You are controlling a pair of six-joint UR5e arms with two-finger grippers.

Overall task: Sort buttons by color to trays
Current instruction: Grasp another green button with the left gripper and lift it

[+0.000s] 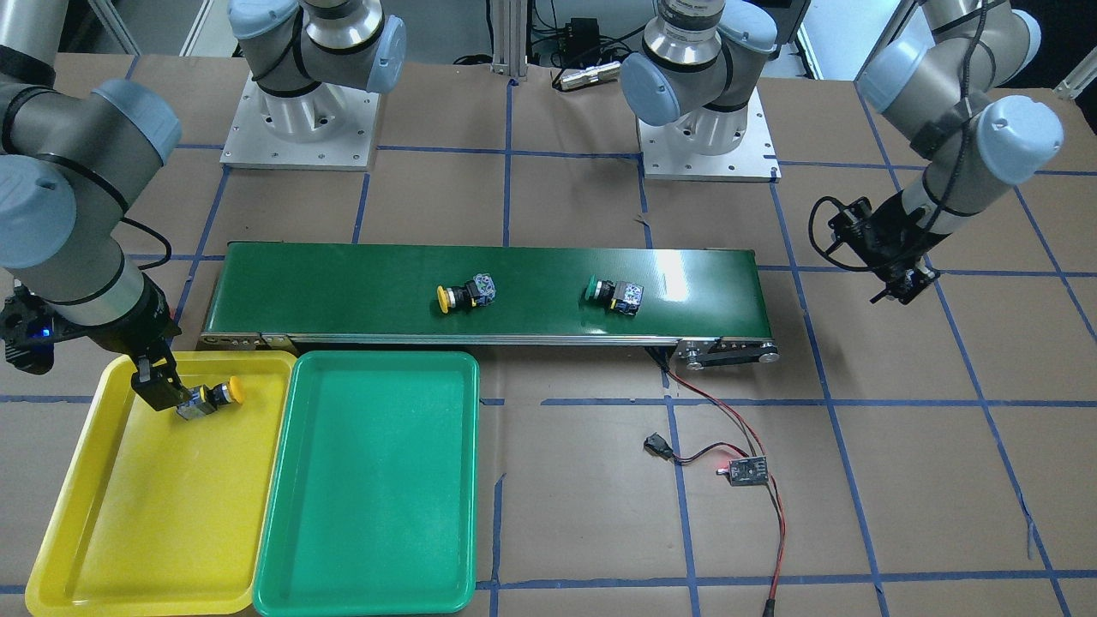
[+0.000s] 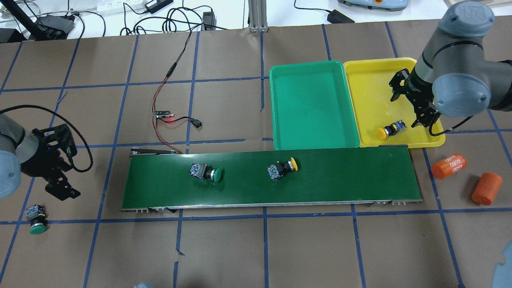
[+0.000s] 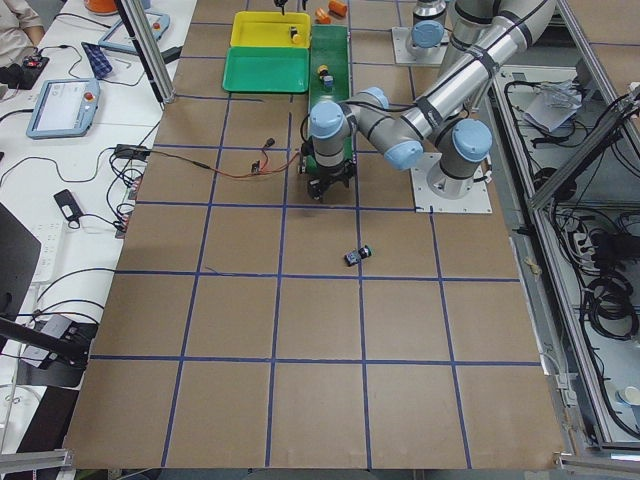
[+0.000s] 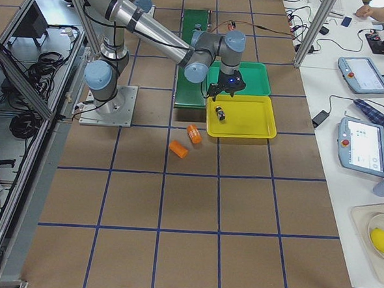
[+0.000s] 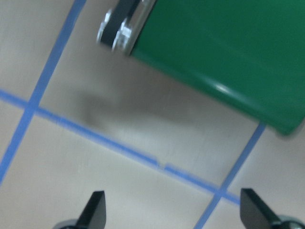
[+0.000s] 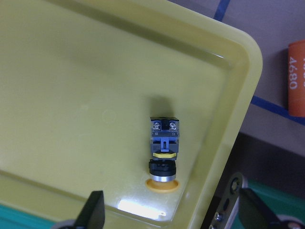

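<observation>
Firstly, a long green belt (image 2: 320, 180) is seen, on which a green button (image 2: 206, 173) and a yellow button (image 2: 282, 168) are laid, well apart. Beside it, a green tray (image 2: 312, 104) and a yellow tray (image 2: 372, 92) are placed side by side. The right gripper (image 6: 171, 217) is spread wide, nothing grasped, above a second yellow button (image 2: 391, 129) lying in the yellow tray. The left gripper (image 5: 174, 212) is likewise released above the table, near a second green button (image 2: 36, 219).

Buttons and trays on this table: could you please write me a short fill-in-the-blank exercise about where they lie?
The button in the yellow tray has a ____ cap.
The conveyor belt carries ____ buttons.
The green tray holds ____ buttons.
The lone button on the bare table has a ____ cap.
Missing words: yellow; two; no; green.
</observation>
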